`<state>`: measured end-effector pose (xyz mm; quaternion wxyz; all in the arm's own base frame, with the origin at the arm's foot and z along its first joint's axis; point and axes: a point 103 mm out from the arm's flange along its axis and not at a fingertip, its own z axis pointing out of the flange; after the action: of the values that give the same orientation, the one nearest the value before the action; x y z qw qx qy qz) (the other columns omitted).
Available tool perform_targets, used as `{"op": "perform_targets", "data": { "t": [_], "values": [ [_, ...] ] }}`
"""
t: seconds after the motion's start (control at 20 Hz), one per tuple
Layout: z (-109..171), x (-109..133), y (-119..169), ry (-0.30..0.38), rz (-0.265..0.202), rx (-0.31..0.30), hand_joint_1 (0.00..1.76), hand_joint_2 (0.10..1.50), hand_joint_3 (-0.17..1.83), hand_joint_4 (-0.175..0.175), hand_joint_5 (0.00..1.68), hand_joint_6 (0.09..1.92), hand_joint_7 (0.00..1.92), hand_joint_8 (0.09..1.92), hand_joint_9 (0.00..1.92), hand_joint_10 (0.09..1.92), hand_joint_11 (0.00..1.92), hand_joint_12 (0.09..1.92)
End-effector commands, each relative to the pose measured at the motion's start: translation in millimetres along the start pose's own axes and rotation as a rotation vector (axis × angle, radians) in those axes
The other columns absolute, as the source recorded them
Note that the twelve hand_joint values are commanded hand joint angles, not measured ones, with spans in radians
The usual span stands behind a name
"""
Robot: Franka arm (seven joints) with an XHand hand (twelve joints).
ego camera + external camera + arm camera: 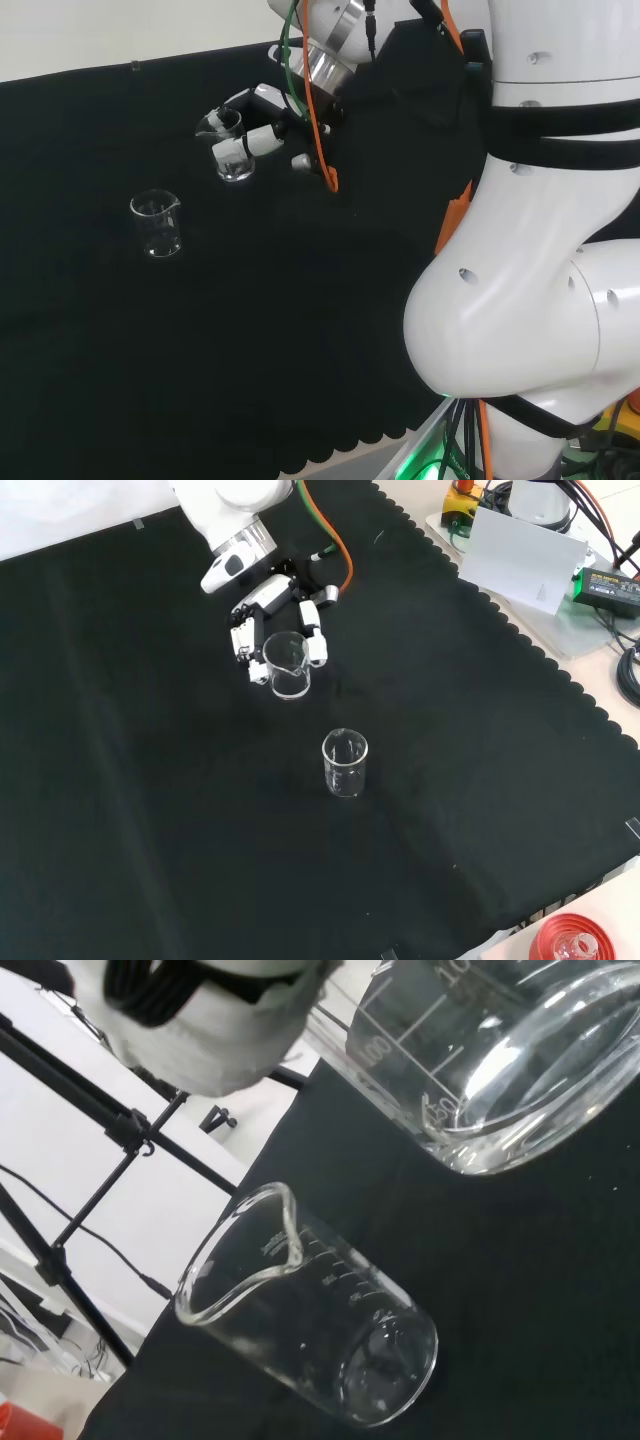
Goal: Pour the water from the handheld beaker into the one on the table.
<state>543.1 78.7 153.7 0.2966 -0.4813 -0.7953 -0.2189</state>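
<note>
The hand [262, 135] [268, 605] is shut on a clear glass beaker [231, 150] [286, 666], fingers curled round its sides, holding it about upright just above the cloth. In the wrist view this held beaker [500, 1060] is close and large, with a little water at its bottom and a blurred white fingertip [200, 1030] beside it. A second clear beaker [157, 222] [345, 763] [310, 1330] stands upright on the black cloth, a short way from the held one, spout showing, and looks empty.
The arm's big white links [540, 230] stand at the head view's right. Past the cloth's scalloped edge in the front view lie a white box [525, 560], cables and a red ribbed stand [575, 942]. Black cloth [150, 810] spreads around both beakers.
</note>
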Motion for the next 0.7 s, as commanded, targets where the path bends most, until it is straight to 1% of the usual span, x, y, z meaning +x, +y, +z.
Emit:
{"op": "perform_targets", "data": {
  "t": [0.05,0.35,0.4,0.45,0.6,0.7],
  "values": [
    [1,12,-6,-0.048,-0.008,0.025,1.42,1.0,-0.17,-0.175,1.48,0.09,1.6,0.09,1.5,0.09,1.01,0.97],
    [5,25,-9,-0.135,-0.01,0.038,1.42,1.0,-0.17,-0.175,1.48,0.09,1.59,0.09,1.5,0.09,1.02,0.97],
    [6,27,-8,-0.151,-0.01,0.037,1.39,1.01,-0.17,-0.175,1.49,0.09,1.58,0.09,1.55,0.09,1.02,0.97],
    [6,29,-9,-0.169,-0.009,0.035,1.39,1.01,-0.17,-0.175,1.49,0.09,1.58,0.09,1.53,0.09,1.02,0.97],
    [7,35,-9,-0.217,0.001,0.035,1.33,1.02,-0.17,-0.175,1.49,0.09,1.56,0.09,1.59,0.13,1.03,0.97],
    [8,38,-8,-0.236,0.005,0.034,1.32,1.02,-0.17,-0.175,1.49,0.09,1.56,0.09,1.6,0.14,1.03,0.97]
  ]
}}
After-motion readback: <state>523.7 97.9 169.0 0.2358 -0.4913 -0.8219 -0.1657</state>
